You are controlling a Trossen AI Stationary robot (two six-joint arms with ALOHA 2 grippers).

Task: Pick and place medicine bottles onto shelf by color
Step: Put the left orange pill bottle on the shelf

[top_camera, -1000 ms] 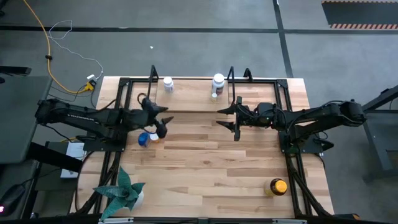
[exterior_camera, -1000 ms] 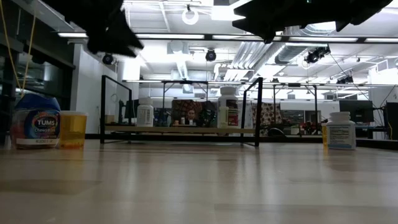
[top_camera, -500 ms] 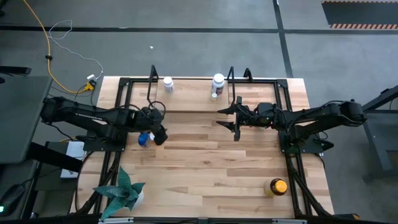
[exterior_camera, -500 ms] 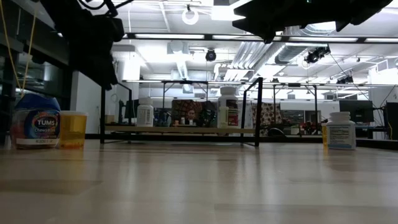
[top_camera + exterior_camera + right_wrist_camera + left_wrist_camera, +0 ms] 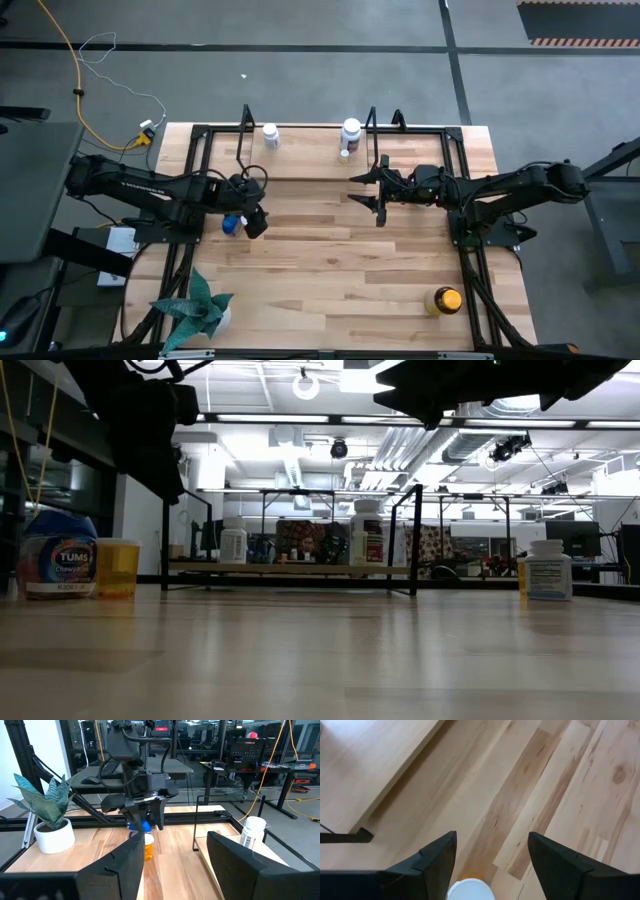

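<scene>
My left gripper (image 5: 254, 216) hangs open, pointing down over a small orange white-capped bottle (image 5: 117, 567). In the left wrist view the bottle's white cap (image 5: 470, 889) shows between and below the fingers (image 5: 492, 836), untouched. A blue bottle (image 5: 231, 225) stands on the table right beside the orange one. Two white bottles (image 5: 270, 135) (image 5: 350, 134) stand on the shelf's wooden floor (image 5: 310, 152). A larger amber bottle (image 5: 445, 300) stands near the table's front right. My right gripper (image 5: 351, 190) waits open above mid-table, in front of the shelf.
A teal spiky potted plant (image 5: 200, 310) stands at the table's near left corner. Black arm mounting frames (image 5: 470, 240) run along both sides. Bare wooden table (image 5: 340, 260) lies between the shelf and the near edge.
My left gripper has swung a little toward the table's near-left and tipped from a slant to pointing down over the orange bottle, coming lower. For the last half second it has held still. The bottles have not moved.
</scene>
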